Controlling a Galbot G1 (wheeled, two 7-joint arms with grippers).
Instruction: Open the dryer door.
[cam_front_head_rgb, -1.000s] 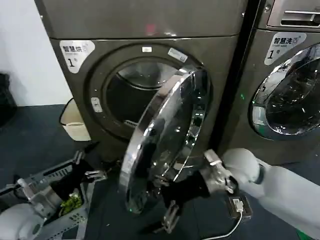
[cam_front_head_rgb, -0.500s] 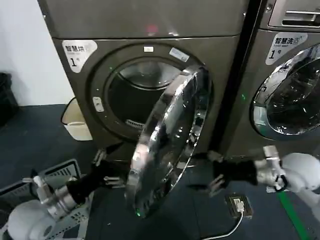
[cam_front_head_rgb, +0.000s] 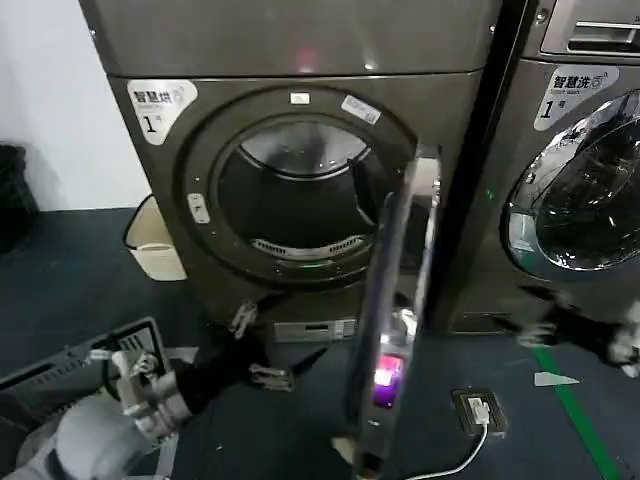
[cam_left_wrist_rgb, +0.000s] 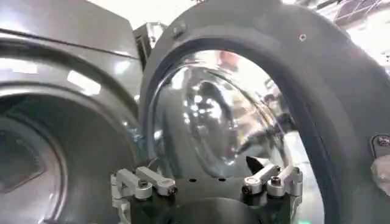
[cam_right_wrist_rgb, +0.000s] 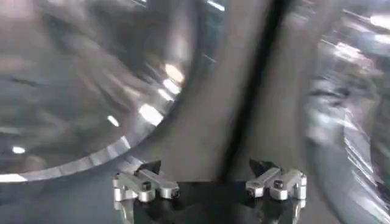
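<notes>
The dryer (cam_front_head_rgb: 300, 60), bronze-grey with a white "1" sticker, has its drum mouth (cam_front_head_rgb: 295, 200) fully exposed. The dryer door (cam_front_head_rgb: 395, 310) stands swung out on its right-hand hinge, edge-on to the head view. Its dark bulging glass (cam_left_wrist_rgb: 225, 115) and inner rim face the left wrist view. My left gripper (cam_front_head_rgb: 262, 350) (cam_left_wrist_rgb: 207, 181) is open and empty, low in front of the dryer, to the left of the door and apart from it. At the far right my right gripper (cam_front_head_rgb: 535, 315) (cam_right_wrist_rgb: 210, 176) is open and empty, low before the neighbouring machine.
A second machine (cam_front_head_rgb: 590, 150) with a chrome round door stands right beside the dryer. A cream bin (cam_front_head_rgb: 155, 245) sits at the dryer's left. A grey basket (cam_front_head_rgb: 40, 385) lies by my left arm. A floor socket with a white cable (cam_front_head_rgb: 478, 412) and a green floor line (cam_front_head_rgb: 575, 420) lie to the right of the door.
The door has swung from half open to wide open, edge-on. My left gripper has moved forward and right below the drum mouth. My right gripper has pulled away to the far right.
</notes>
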